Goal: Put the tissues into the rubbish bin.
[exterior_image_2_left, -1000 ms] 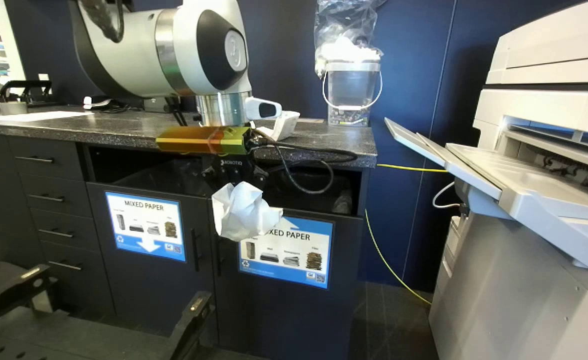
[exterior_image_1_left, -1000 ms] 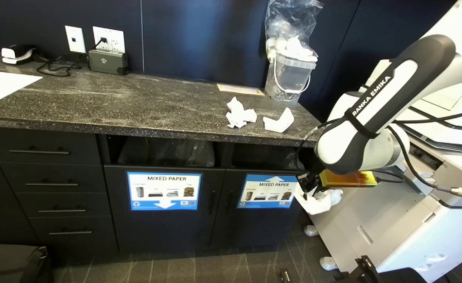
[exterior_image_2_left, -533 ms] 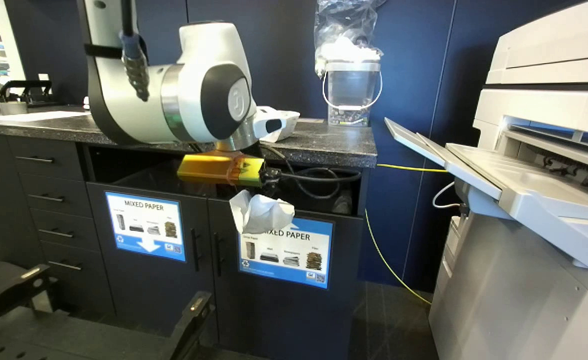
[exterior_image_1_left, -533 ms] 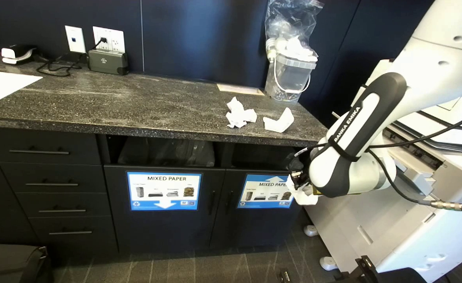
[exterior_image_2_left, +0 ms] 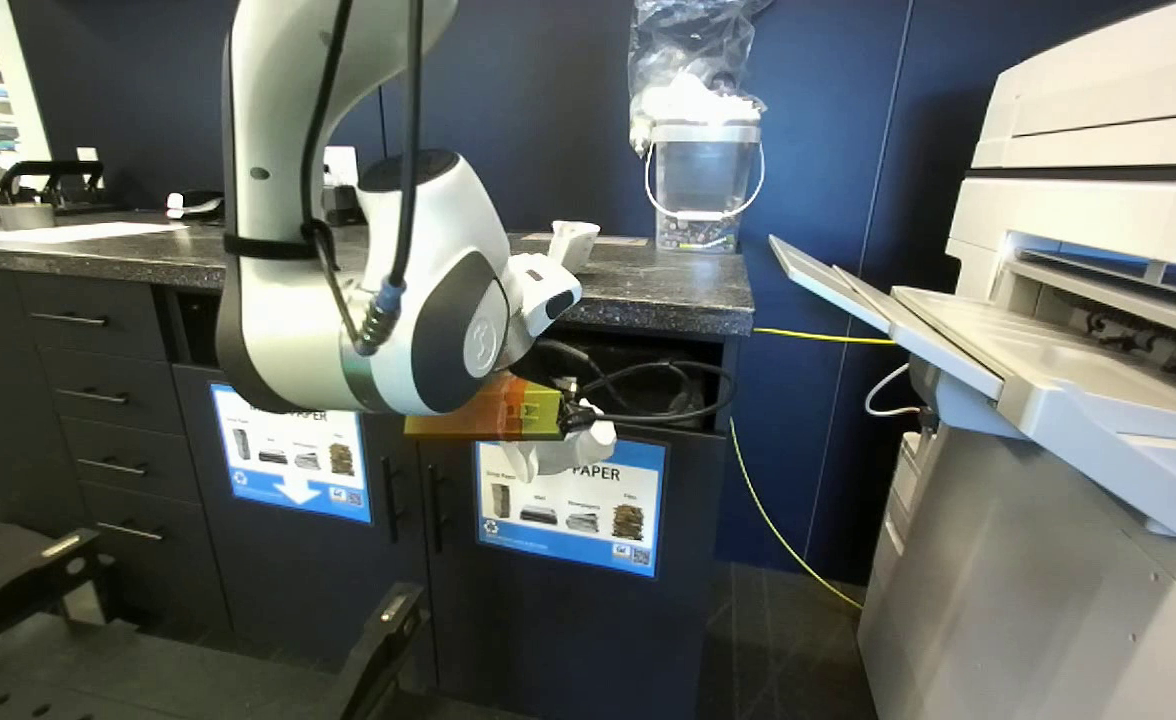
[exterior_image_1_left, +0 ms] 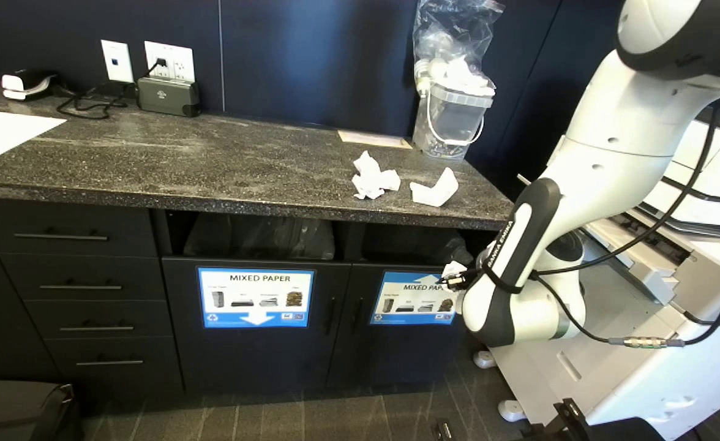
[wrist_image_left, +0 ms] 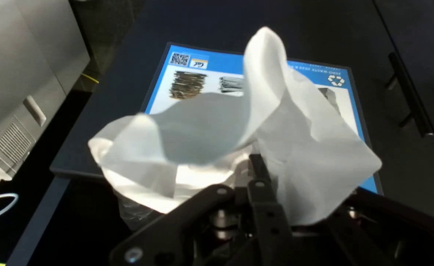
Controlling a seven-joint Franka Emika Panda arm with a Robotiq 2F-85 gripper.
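Note:
A crumpled white tissue (wrist_image_left: 313,147) is held in my gripper (wrist_image_left: 255,166), whose fingers are closed inside its folds in the wrist view. In both exterior views the held tissue (exterior_image_1_left: 453,269) (exterior_image_2_left: 560,455) is in front of the right cabinet door, near its paper sign and just below the opening. My gripper (exterior_image_1_left: 456,282) is partly hidden by the arm. Two more tissues, one (exterior_image_1_left: 372,179) and another (exterior_image_1_left: 436,188), lie on the counter near its front edge; one shows clearly beside the wrist (exterior_image_2_left: 573,245). The dark right bin (exterior_image_1_left: 406,244) sits in the cabinet opening under the counter.
A second dark bin (exterior_image_1_left: 262,236) is in the left opening. The counter edge (exterior_image_1_left: 225,205) overhangs both openings. A clear bucket (exterior_image_1_left: 455,116) with a plastic bag stands at the counter's back right. A large printer (exterior_image_2_left: 1028,560) stands right of the cabinet.
The gripper has moved with the tissue, leftwards in an exterior view, and right and down in an exterior view. The wrist has tilted towards the cabinet. The tissue stays held; the counter tissues are unmoved.

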